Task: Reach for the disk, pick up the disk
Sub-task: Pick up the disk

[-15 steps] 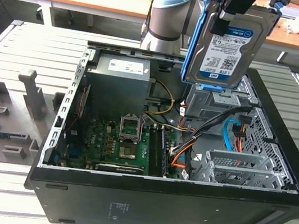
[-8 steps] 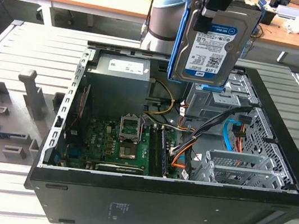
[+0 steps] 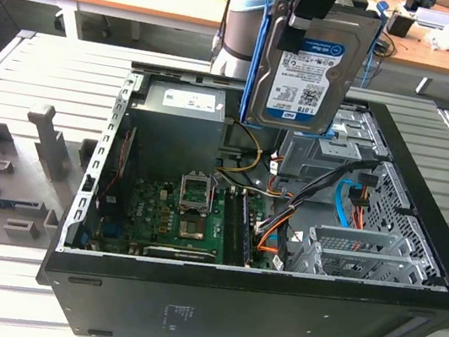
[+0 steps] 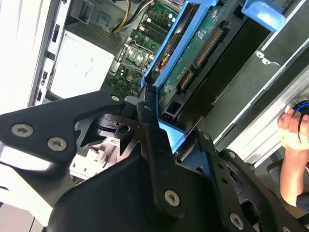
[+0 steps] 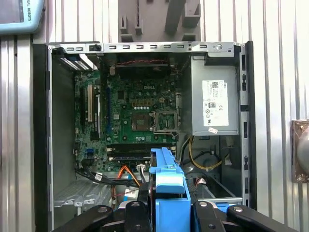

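Tool [image 4: 166, 140] hangs above the open computer case [image 3: 255, 302], clamped on the upright disk [image 3: 310, 62].

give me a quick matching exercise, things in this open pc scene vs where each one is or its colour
Things:
1. disk
2. power supply
3. motherboard
4. side rails

States or places:
a. green, on the case floor
b. blue plastic
c. held up above the open case by the gripper
d. grey box with a white label, inside the case

Pairs: 1-c, 2-d, 3-a, 4-b
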You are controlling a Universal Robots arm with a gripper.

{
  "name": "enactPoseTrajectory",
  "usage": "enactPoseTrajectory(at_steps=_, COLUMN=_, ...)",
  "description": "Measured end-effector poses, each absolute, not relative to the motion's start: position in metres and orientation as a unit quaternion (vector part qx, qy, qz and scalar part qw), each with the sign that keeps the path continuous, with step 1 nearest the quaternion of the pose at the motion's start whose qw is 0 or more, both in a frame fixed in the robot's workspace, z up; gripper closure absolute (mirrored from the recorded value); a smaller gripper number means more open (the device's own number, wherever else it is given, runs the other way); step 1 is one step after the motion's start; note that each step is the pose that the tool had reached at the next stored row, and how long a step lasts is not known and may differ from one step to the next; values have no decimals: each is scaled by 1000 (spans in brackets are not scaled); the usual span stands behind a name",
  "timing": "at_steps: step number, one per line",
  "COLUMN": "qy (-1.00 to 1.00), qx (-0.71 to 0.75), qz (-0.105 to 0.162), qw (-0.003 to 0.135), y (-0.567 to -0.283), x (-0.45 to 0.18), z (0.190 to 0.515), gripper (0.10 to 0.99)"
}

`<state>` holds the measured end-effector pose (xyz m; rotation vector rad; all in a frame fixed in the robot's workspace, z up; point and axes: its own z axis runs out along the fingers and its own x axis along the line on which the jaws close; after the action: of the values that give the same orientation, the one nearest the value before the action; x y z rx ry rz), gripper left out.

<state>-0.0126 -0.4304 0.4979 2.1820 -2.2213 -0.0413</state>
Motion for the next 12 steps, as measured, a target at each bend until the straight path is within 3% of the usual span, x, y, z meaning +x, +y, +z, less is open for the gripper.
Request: enactPoseTrajectory(at_steps=12, qy=-713, qx=701, qz=-13, qw=14, y=-451, x=-19, z=497, gripper=718)
